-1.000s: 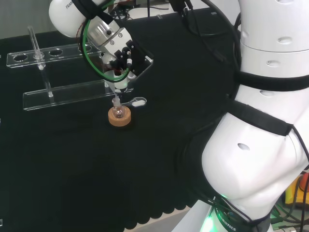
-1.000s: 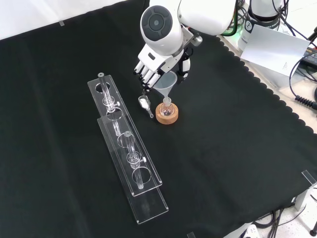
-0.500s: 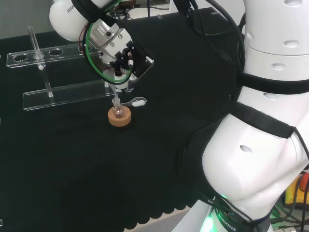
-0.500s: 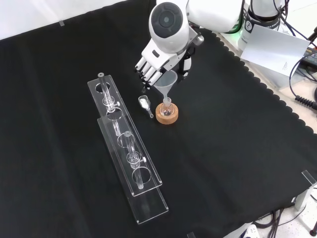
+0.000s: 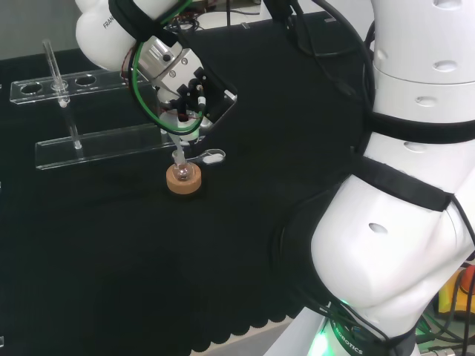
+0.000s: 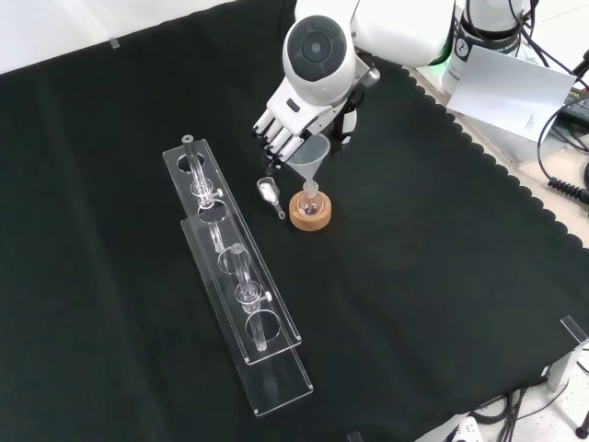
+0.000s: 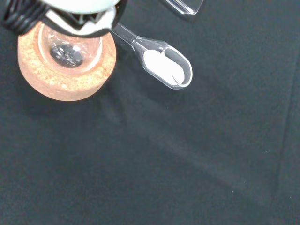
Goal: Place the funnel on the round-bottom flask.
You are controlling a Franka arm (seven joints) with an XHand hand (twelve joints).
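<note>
Funnel (image 6: 313, 155) stands with its stem in the neck of the round-bottom flask (image 6: 309, 204), which sits in a cork ring (image 6: 309, 213) on the black cloth (image 6: 433, 276), nearer the far edge in the front view. The hand (image 6: 287, 124) is just beside the funnel's rim, fingers (image 6: 273, 141) hanging relaxed, gripping nothing. A clear scoop (image 7: 164, 68) holding white powder lies just beside the ring. A clear rack stretches toward the cloth's near edge.

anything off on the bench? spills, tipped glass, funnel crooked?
Nothing stands out. The funnel sits upright with its stem in the round-bottom flask on the cork ring. The scoop lies beside it, white powder inside, none on the cloth.
</note>
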